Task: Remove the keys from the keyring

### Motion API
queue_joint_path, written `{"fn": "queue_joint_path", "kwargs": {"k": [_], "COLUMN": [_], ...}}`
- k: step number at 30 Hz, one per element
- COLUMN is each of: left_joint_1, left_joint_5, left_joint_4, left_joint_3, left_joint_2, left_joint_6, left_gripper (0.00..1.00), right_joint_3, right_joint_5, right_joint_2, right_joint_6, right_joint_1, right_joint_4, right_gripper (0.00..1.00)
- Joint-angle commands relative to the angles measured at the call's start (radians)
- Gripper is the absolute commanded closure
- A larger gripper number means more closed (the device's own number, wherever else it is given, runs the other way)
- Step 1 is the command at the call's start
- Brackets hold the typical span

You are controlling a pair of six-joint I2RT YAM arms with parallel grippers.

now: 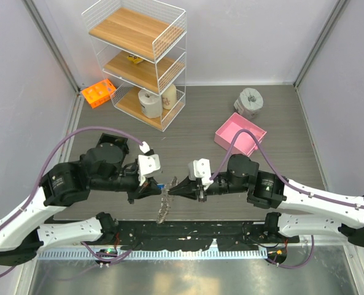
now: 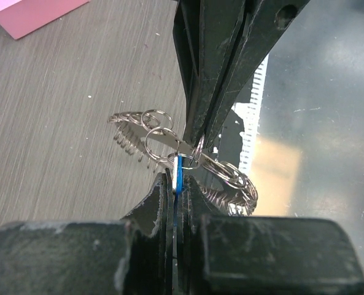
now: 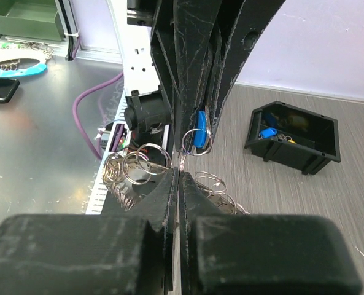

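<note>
**A:** What could go wrong from here?

**B:** The keyring (image 1: 164, 204) hangs between the two grippers at 6 o'clock, right by the near edge of the bench (image 1: 280, 123). The left gripper (image 2: 177, 179), in from 9 o'clock, is pressed together on the blue key (image 2: 178, 171). The right gripper (image 3: 177, 178), in from 3 o'clock, pinches the ring's wire just beside it. If they pull apart before the key's small loop is worked off, I'd expect the thin key to slip out or the wire to bend. A slip this close to the edge could send the keys (image 2: 129, 140) off the bench.

**A:** And what can't you make out?

**B:** Whether that loop is on the wire or off it, because the closed fingers cover the spot. No yellow key shows on the keyring. Farther off, at 2 o'clock in the right wrist view, a black bin (image 3: 292, 140) holds small things, one of them blue, too dim to name.
</note>
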Motion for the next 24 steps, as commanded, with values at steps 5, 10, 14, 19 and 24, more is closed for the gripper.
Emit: {"fn": "queue_joint_path", "kwargs": {"k": [5, 10, 14, 19, 24], "left_joint_1": [0.003, 0.003, 0.001, 0.003, 0.001], "left_joint_5": [-0.009, 0.005, 0.037, 0.019, 0.030], "left_joint_4": [0.037, 0.034, 0.030, -0.018, -0.019], "left_joint_3": [0.079, 0.096, 0.096, 0.101, 0.095], "left_joint_2": [0.022, 0.036, 0.035, 0.067, 0.082], "left_joint_6": [0.010, 0.000, 0.015, 0.027, 0.006], "left_gripper": [1.00, 1.00, 1.00, 1.00, 1.00], "right_joint_3": [0.084, 0.086, 0.122, 0.188, 0.210], "right_joint_5": [-0.052, -0.050, -0.039, -0.027, 0.034], "right_joint_2": [0.046, 0.068, 0.100, 0.157, 0.183], "right_joint_6": [-0.020, -0.037, -0.046, -0.046, -0.064], "right_joint_1": [0.006, 0.006, 0.006, 0.006, 0.006], "right_joint_4": [-0.064, -0.078, -0.138, -0.214, -0.256], "right_gripper": [0.95, 0.95, 0.95, 0.95, 0.90]}}
